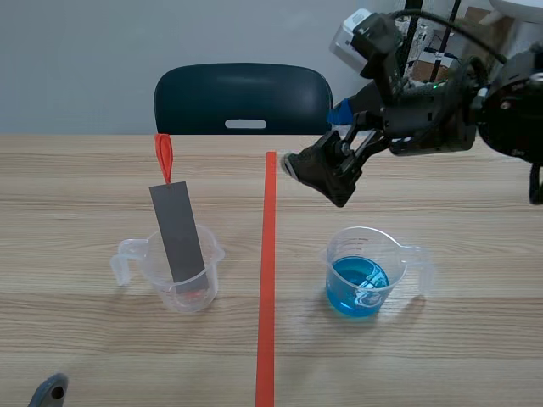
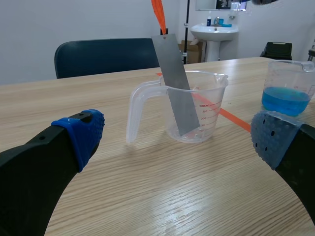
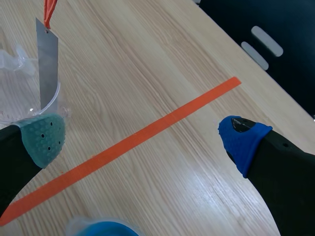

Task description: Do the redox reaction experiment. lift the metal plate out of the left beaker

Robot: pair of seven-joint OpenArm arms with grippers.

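Note:
A grey metal plate with an orange-red loop at its top leans in the clear left beaker. My right gripper hangs open in the air, above the tape line and the blue-liquid beaker, well to the right of the plate. In the right wrist view the plate stands ahead of one finger of the open gripper. In the left wrist view my left gripper is open and low over the table, with the beaker and plate a short way ahead between the fingers.
An orange-red tape line runs down the table's middle. The beaker of blue liquid stands right of it. A dark chair is pushed against the table's far edge. A sink shows in the room beyond.

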